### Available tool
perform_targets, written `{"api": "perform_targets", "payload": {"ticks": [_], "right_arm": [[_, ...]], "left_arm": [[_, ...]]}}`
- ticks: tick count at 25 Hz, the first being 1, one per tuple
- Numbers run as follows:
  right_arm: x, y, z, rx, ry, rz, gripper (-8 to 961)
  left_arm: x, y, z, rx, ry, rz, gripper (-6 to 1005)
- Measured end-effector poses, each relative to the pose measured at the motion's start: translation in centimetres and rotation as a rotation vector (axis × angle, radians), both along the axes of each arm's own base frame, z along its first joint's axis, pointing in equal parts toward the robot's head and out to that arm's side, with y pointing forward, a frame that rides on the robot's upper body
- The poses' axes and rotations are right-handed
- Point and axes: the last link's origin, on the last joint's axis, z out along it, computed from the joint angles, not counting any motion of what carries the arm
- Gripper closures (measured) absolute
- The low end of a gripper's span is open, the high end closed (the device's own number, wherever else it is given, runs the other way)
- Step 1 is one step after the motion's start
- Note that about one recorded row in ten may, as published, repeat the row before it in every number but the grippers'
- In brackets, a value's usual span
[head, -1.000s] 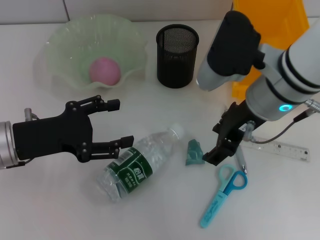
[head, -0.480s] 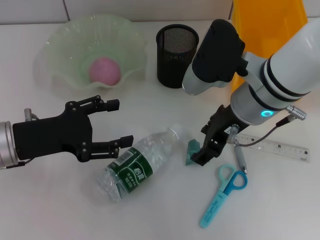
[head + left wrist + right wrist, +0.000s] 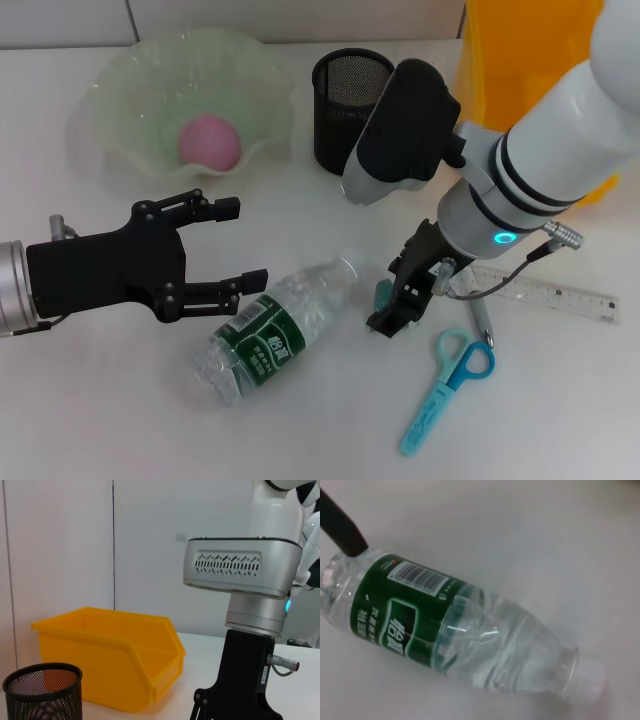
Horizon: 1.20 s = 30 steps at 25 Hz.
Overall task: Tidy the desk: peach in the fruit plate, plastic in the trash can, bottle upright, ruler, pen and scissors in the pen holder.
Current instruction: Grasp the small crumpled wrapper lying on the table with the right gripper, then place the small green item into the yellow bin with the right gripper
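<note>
A clear bottle (image 3: 275,325) with a green label lies on its side in the middle of the table; it also shows in the right wrist view (image 3: 460,630). A small teal plastic scrap (image 3: 381,293) lies by its cap. My right gripper (image 3: 392,300) is low over the scrap, open, with a finger on either side. My left gripper (image 3: 245,245) is open and empty, just left of the bottle. The pink peach (image 3: 210,140) sits in the green fruit plate (image 3: 110,90). The ruler (image 3: 550,292), pen (image 3: 482,322) and blue scissors (image 3: 445,385) lie at the right.
The black mesh pen holder (image 3: 354,100) stands at the back centre, also in the left wrist view (image 3: 42,690). The yellow bin (image 3: 530,60) stands at the back right, also in the left wrist view (image 3: 110,655). My right arm's body (image 3: 520,170) hangs over the ruler and pen.
My right gripper has moved left from above the pen to the teal plastic scrap beside the bottle's cap. My left gripper and the objects have not moved.
</note>
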Motion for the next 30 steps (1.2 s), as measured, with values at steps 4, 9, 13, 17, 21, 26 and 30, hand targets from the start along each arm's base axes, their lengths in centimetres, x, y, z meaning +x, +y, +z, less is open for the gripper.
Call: {"api": "perform_targets", "payload": {"ticks": [4,9,13,17,21,26,30], "right_arm": [[0.00,0.06,-0.33,-0.009,-0.001,-0.006,203],[0.15,0.07,-0.53,-0.014,-0.001,-0.014,205],[0.39,0.06,-0.59,-0.015,-0.006,-0.021,230],[0.47,0.17,-0.68,-0.015,-0.011,-0.024,254],[0.51,0.25,-0.77,-0.018,-0.016,-0.026,308],[0.67,0.29,-0.87,-0.020,-0.021,-0.032,449],[0.50,0.20,-0.92,-0.025,-0.012,-0.035,459]], "left_arm": [[0.00,0.00,0.00,0.000,0.000,0.000,139],[-0.01,0.02,0.04,0.002,-0.001,0.001,139],[0.01,0.05,0.08,0.001,-0.002,0.004,140],[0.01,0.07,0.11,0.000,-0.002,0.006,140],[0.03,0.09,0.13,0.000,-0.001,0.005,140],[0.04,0.11,0.16,0.001,-0.001,0.004,140],[0.02,0.15,0.25,0.002,0.001,0.004,141]]}}
